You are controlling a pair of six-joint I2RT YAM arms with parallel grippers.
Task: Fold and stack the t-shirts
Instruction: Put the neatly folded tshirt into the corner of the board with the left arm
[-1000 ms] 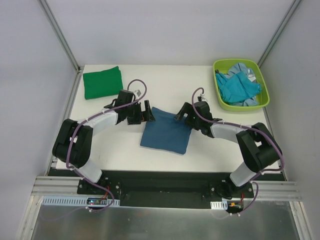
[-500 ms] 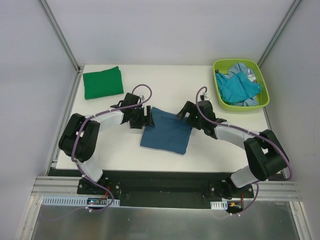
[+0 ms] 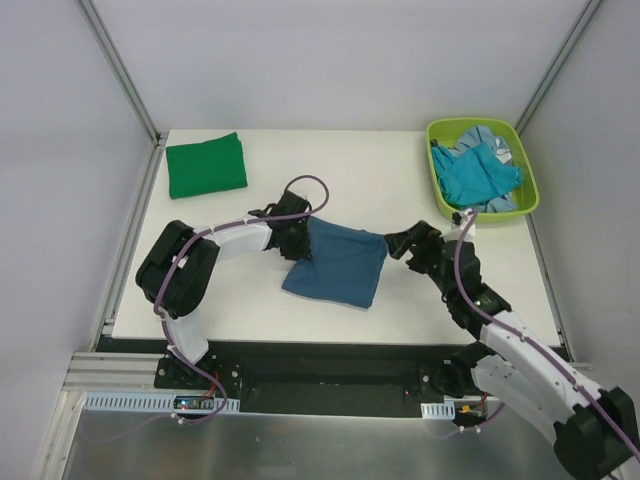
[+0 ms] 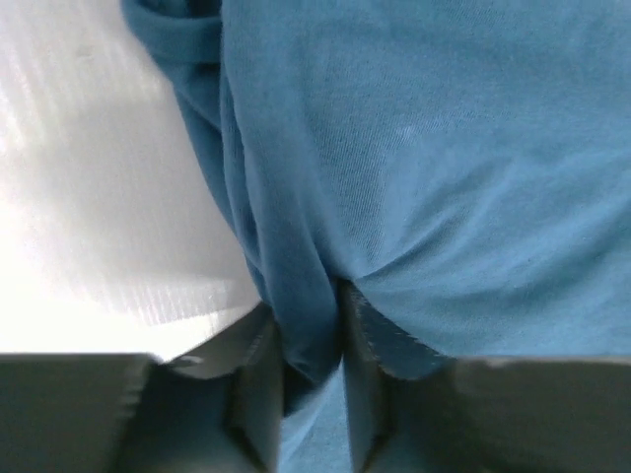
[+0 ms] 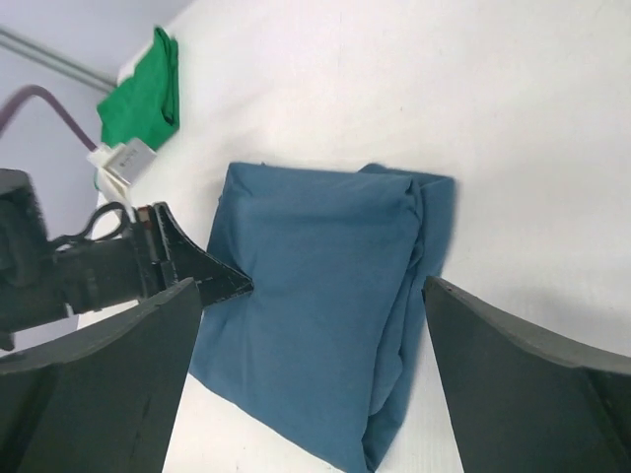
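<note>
1. Pinching the left edge of the blue t-shirt (image 3: 338, 262): the left end effector (image 3: 298, 240) has its fingers pressed together on a fold of cloth. The left wrist view shows fabric bunched between them.
2. Changed in the last second: the right end effector (image 3: 402, 245) was at the shirt's far right corner. It's now backed off to the right, clear of the cloth, fingers spread wide and holding nothing.
3. The left arm has moved in from beside the far left corner onto the edge itself. The shirt has barely shifted and lies folded in a rough square mid-desk (image 3: 400, 180).
4. The green t-shirt (image 3: 205, 165) lies folded at the far left corner, well apart from the blue one.
5. The bin (image 3: 470, 122) at far right holds the turquoise and pale blue t-shirts (image 3: 480, 172), crumpled and not yet folded.
6. My read: the blue fold looks done, and the right release hands it to the left arm alone. Likely next is moving it onto the green one.
7. Risk: a one-sided pinch may drag the layers open.
</note>
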